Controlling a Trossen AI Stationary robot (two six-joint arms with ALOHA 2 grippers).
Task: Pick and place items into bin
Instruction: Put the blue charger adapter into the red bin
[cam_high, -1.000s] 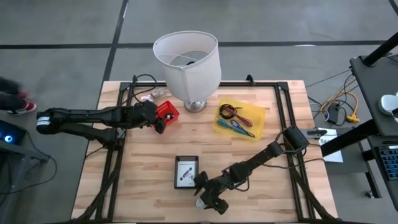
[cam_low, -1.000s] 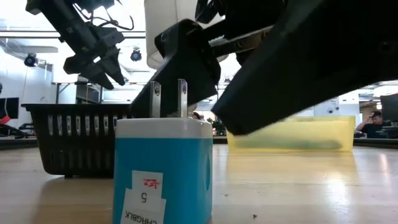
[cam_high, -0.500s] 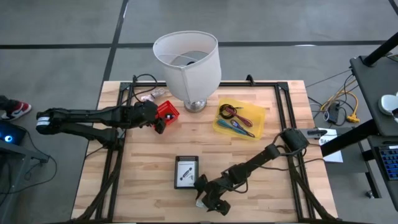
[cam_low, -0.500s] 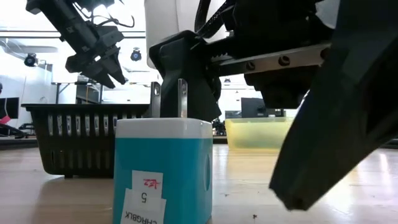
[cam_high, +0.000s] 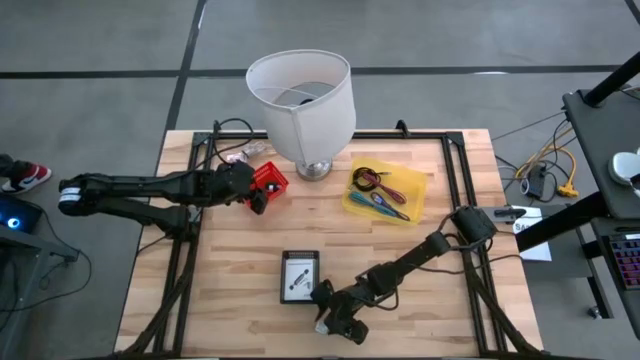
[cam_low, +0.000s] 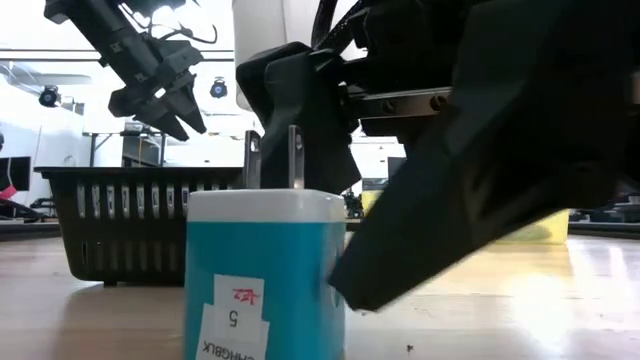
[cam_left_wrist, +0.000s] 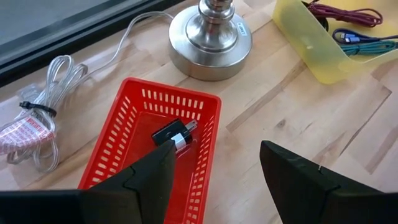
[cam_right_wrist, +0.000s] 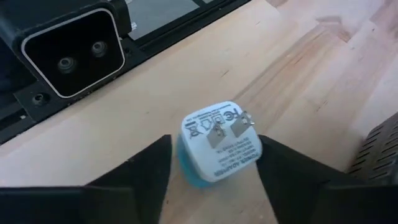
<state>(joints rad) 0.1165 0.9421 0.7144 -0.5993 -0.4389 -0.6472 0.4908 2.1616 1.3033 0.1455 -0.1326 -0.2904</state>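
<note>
The right gripper (cam_right_wrist: 214, 180) straddles a blue-and-white plug adapter (cam_right_wrist: 217, 140), jaws apart, while the left gripper (cam_left_wrist: 214, 180) hovers spread over the red basket (cam_left_wrist: 124, 149).

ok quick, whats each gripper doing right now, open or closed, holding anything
Left gripper: open, empty, hovering over the red basket.
Right gripper: open around the blue-and-white charger plug on the table, not yet clamped.

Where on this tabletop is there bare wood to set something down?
Bare wood lies between the red mesh basket and the black tray, and right of the right pincer. The far edge is crowded: white lamp, yellow tray of cables, basket under the left pincer.
</note>
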